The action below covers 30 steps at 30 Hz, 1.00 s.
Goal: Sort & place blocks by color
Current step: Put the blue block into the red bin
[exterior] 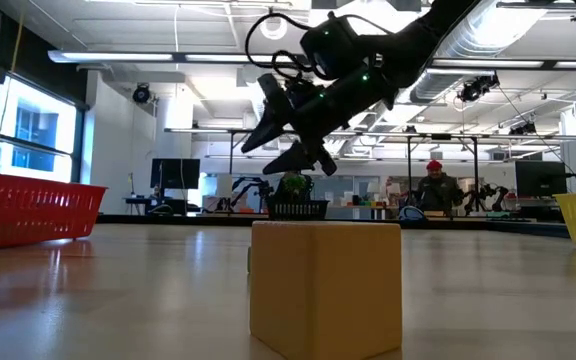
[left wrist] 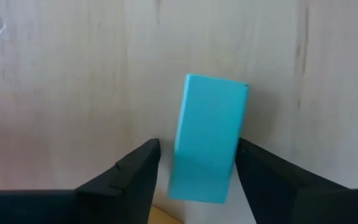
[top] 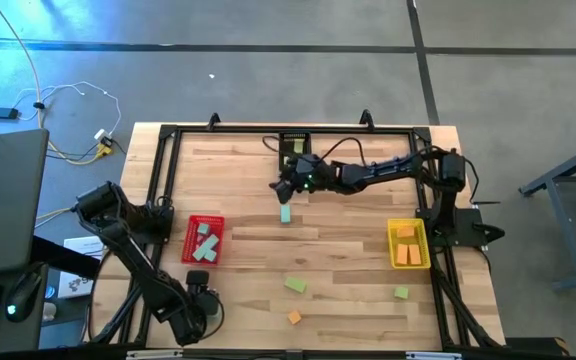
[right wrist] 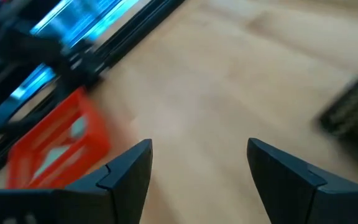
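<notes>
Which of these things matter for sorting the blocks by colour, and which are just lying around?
Part of the job:
mint block
lime green blocks
orange block
red bin
yellow bin
black bin

Just lying about:
cables on the floor
person in the room behind

We see a red bin holding mint-teal blocks, a yellow bin holding orange blocks, and pale striped wood on the table.

This is a big robot lab. Far behind the wooden table stand computer screens, more robot arms, long ceiling lights and a person.
</notes>
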Available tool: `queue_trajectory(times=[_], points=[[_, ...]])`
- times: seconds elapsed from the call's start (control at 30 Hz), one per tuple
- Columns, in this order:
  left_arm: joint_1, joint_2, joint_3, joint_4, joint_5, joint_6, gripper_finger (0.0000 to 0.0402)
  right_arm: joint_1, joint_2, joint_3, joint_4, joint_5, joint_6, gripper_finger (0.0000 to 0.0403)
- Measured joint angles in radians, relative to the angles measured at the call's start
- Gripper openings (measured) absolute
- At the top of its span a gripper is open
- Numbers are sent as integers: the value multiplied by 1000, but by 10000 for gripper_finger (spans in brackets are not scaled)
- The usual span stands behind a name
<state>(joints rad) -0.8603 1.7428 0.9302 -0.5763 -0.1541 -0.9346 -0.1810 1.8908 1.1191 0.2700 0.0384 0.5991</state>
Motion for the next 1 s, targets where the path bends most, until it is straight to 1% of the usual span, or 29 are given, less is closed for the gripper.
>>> queue_trajectory(times=[0.07, 0.17, 0.23, 0.27, 0.4, 0.47, 0.57, 0.67, 0.8, 0.9, 1.0], points=[[9, -1, 0, -7, 14, -1, 175, 21, 0, 0, 0, -50, -16, 248], [19, -1, 0, -11, 15, 23, 130, 59, 0, 0, -4, -109, -40, 248], [28, -2, 0, -12, 16, 44, 101, 89, 0, 0, -6, -129, -62, 248], [32, -3, 0, -13, 17, 51, 96, 103, 0, 0, -7, -131, -77, 247], [38, -14, -1, -31, -2, 56, 96, 161, -1, 0, -8, -130, -165, 248], [43, -23, -4, -60, -31, 58, 96, 192, -2, 0, -8, -116, -222, 248], [47, -45, -4, -95, -47, 51, 100, 237, -6, 0, -11, -71, -298, 248], [55, -64, -4, -143, -41, 51, 109, 281, -8, 0, -12, 4, -379, 247], [78, -99, -4, -181, -69, 80, 104, 336, -8, 0, -19, 95, -476, 247], [102, -138, -4, -197, -84, 113, 104, 368, -8, 0, -20, 124, -529, 247], [131, -180, -3, -226, -104, 154, 109, 394, -8, 0, -20, 137, -532, 247]])
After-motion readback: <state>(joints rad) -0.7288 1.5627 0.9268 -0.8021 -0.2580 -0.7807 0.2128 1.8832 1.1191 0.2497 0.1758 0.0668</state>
